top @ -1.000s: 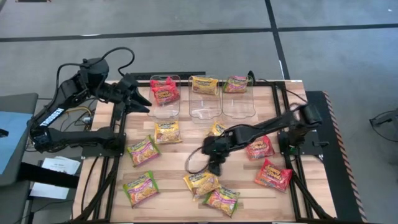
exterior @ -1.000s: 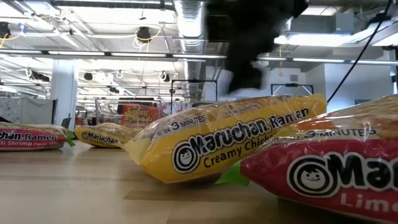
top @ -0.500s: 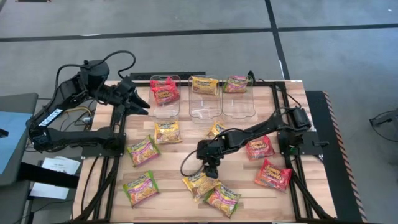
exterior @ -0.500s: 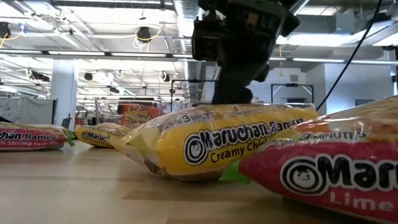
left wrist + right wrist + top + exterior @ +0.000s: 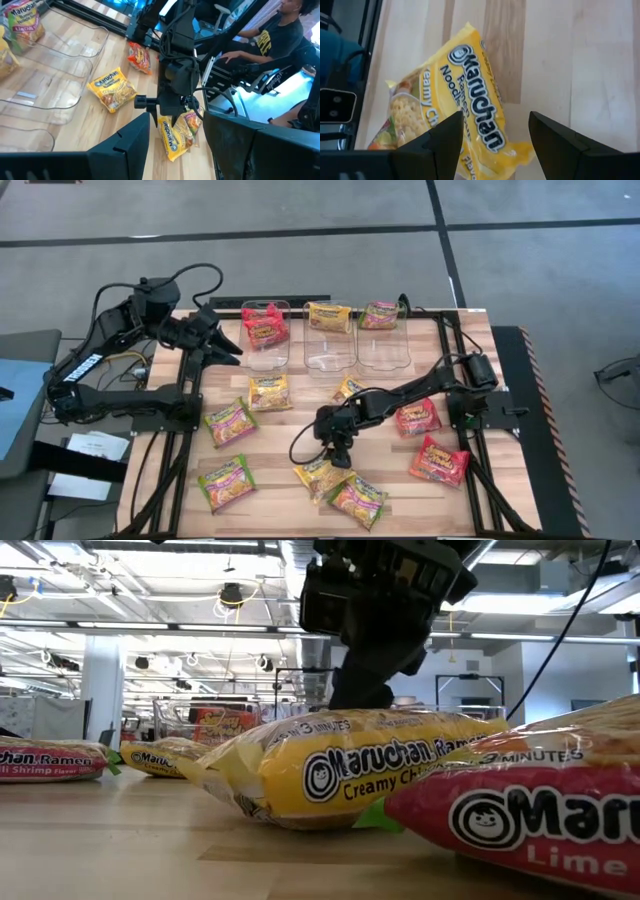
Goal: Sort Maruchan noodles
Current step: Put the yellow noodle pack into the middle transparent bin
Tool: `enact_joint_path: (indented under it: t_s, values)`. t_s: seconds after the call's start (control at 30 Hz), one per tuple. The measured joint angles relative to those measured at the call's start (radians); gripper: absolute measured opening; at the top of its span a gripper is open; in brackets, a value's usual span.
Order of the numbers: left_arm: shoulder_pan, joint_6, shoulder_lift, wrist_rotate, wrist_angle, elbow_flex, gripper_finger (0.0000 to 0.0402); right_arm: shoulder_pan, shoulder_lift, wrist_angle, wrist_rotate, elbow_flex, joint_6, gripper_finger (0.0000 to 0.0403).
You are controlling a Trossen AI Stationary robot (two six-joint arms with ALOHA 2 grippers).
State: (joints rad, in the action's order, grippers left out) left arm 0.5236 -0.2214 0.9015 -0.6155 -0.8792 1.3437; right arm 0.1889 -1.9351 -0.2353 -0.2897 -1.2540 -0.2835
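Hovering over the glossy yellow Creamy Chicken ramen packet [image 5: 322,474], the right end effector [image 5: 341,457] has its two dark fingers spread apart, nothing clamped; in the right wrist view the packet [image 5: 465,120] lies flat on the pale wood-plank tabletop [image 5: 580,65] between and beyond the fingers. Low view shows the same crinkly plastic packet [image 5: 360,765] puffed up, with the dark end effector [image 5: 362,690] right above it.

Left end effector [image 5: 222,342] sits up at the far-left corner near the three clear rigid plastic bins [image 5: 328,350], fingers apart and empty.

Bins: left one holds red-orange square packets [image 5: 265,326], middle one a yellow packet [image 5: 328,316], right one a green-and-pink packet [image 5: 380,315].

Loose on the tabletop [image 5: 280,430]: another yellow packet [image 5: 269,391] just in front of the left bin, green-and-pink packets [image 5: 231,421] [image 5: 225,482] on the left side, one green-and-pink packet [image 5: 357,500] touching the targeted yellow one at the near edge, red packets [image 5: 417,417] [image 5: 438,461] on the right. A further yellow packet [image 5: 349,387] is partly hidden under the right arm.

A seated person [image 5: 280,35] shows beyond the table in the left wrist view.
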Motion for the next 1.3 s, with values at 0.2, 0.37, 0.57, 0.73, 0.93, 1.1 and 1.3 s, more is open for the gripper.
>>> enact_joint_path:
  t_s: [0.2,0.37,0.57,0.73,0.93,1.1,1.3]
  values:
    - [0.0,0.0,0.0,0.0,0.001,0.0,0.0172,0.002,0.0,-0.023,-0.001,0.0,0.004,0.0249]
    - [0.0,0.0,0.0,0.001,0.001,0.0,0.0172,0.014,-0.038,-0.037,0.0,0.003,-0.003,0.0249]
    - [0.0,-0.001,0.0,0.002,0.001,0.0,0.0172,0.028,-0.065,-0.027,-0.006,-0.002,-0.051,0.0248]
    - [0.0,0.0,0.0,0.003,0.002,0.0,0.0172,0.028,-0.077,-0.027,-0.007,-0.003,-0.072,0.0212]
    - [0.0,0.0,0.0,0.003,0.002,0.0,0.0172,0.027,-0.077,-0.022,-0.007,-0.002,-0.093,0.0095]
    - [0.0,-0.001,0.0,0.02,0.002,0.0,0.0172,0.009,-0.08,-0.055,-0.024,-0.036,-0.093,0.0011]
    - [0.0,-0.002,0.0,0.027,0.001,0.0,0.0172,-0.029,-0.072,-0.121,-0.012,-0.123,-0.063,0.0006]
